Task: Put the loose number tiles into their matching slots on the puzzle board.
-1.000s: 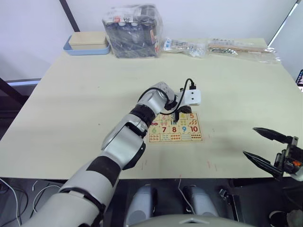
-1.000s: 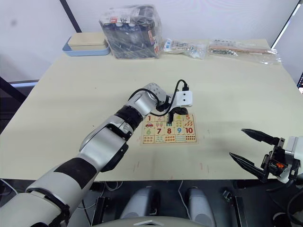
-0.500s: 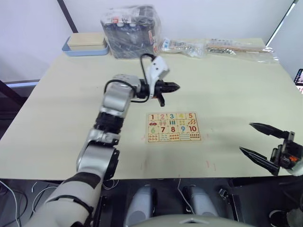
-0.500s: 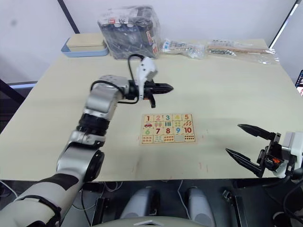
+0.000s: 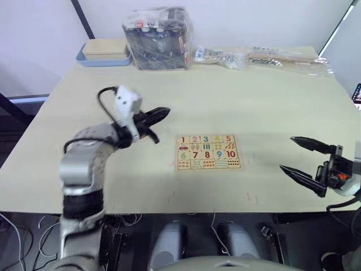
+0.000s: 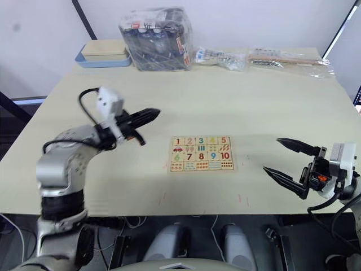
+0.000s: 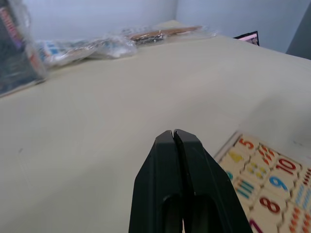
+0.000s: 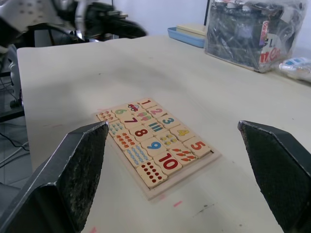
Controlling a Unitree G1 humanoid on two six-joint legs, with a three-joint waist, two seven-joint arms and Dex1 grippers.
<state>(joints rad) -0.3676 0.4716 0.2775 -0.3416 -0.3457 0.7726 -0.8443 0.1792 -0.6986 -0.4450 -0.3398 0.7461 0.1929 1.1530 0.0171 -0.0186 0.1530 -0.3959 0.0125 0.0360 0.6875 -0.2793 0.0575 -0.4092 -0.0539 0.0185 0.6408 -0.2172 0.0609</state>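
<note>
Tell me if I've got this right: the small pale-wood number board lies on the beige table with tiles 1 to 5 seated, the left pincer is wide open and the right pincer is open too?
Not quite. The left pincer is shut, its two black fingers pressed together, as the left wrist view shows. The rest holds: the small pale-wood number board lies on the beige table with tiles 1 to 5 seated, and the right pincer is open.

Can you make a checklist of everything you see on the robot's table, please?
Surface: pale table, a few small marks near the front edge.
Job's things: puzzle board lies flat mid-table; number tiles 1 to 5 sit along its top row, none loose beside it.
Clutter: wrapped dark pack, blue-rimmed tray, two plastic packets along the far edge.
Grippers: left gripper shut, empty, raised to the left of the board; right gripper open, empty, to the board's right.
Cables: black cable looping at the left wrist.
Surroundings: plain wall behind.
</note>
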